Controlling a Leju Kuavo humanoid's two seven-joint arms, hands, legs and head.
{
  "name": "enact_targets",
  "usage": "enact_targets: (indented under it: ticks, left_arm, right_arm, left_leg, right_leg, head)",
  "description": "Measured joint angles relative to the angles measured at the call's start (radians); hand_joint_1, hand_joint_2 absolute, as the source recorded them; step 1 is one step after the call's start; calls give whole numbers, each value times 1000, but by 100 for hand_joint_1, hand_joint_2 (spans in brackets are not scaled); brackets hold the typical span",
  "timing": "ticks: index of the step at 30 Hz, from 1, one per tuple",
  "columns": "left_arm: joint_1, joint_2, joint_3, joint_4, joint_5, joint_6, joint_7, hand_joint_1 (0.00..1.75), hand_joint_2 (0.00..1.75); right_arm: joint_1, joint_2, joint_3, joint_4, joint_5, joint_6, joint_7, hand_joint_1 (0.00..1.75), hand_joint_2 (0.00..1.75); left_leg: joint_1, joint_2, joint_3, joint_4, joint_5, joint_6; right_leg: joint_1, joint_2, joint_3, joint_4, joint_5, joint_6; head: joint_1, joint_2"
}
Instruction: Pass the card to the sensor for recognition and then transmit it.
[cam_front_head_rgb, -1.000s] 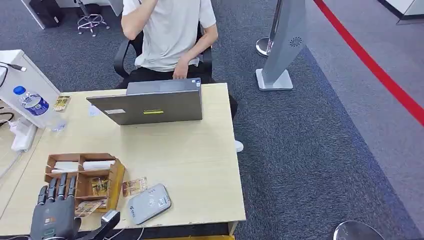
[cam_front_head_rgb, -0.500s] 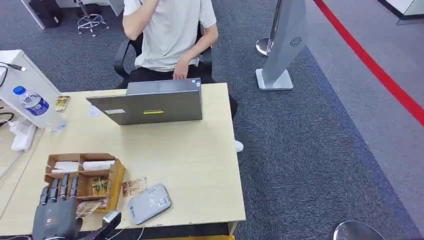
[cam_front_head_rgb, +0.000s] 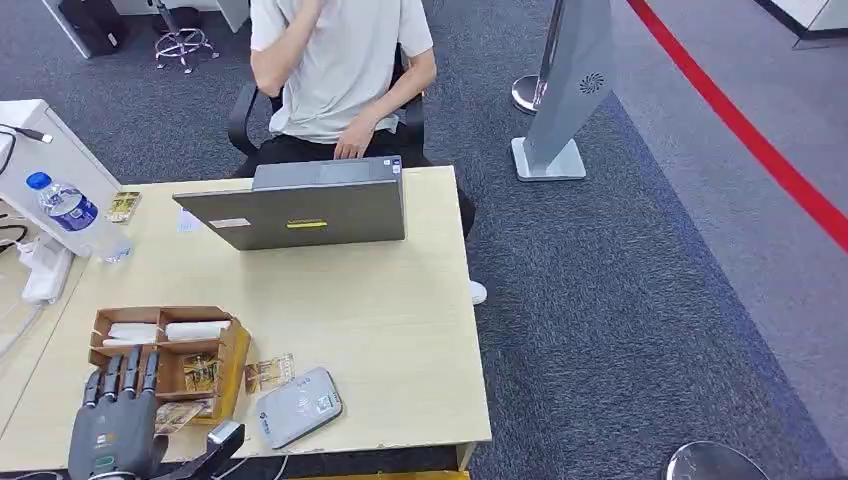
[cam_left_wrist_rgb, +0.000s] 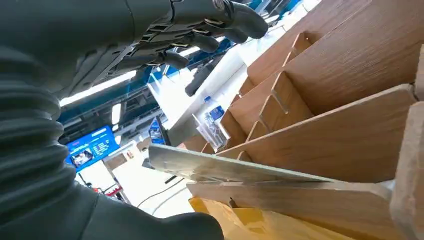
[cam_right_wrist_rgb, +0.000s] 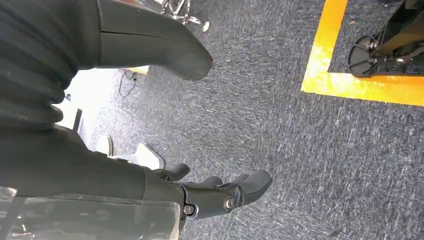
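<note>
Hold left hand (cam_front_head_rgb: 115, 430) steady, fingers (cam_front_head_rgb: 125, 373) extended.

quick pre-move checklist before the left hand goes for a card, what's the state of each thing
1. Left hand free: ok, fingers extended, holding nothing, over the near end of the wooden organizer.
2. Card reachable: ok, a card lies in the organizer's near compartment beside the hand.
3. Sensor clear: ok, flat on the table right of the organizer, nothing on it.
4. Spare card by the sensor: ok, not covering it.
5. Right hand out of the way: ok, hanging over the carpet, holding nothing.
6. Person ready to receive: cannot tell, seated behind the laptop.
</note>
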Motion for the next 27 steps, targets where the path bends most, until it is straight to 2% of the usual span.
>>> enact_targets:
  ticks: [19,27]
  left_arm:
    - [-11,-9,-1,12,0,10,-19,0,175]
    - [-33,-16,-32,22,0,17,-18,0,175]
  right_arm:
    - [0,0,0,0,2,3,-3,0,175]
    - [0,0,-1,0,15,3,-4,0,175]
  left_leg:
    - [0,0,0,0,0,0]
    - [0,0,0,0,0,0]
  right_leg:
    - [0,0,0,0,0,0]
    - [0,0,0,0,0,0]
  head:
    - [0,0]
    - [0,0]
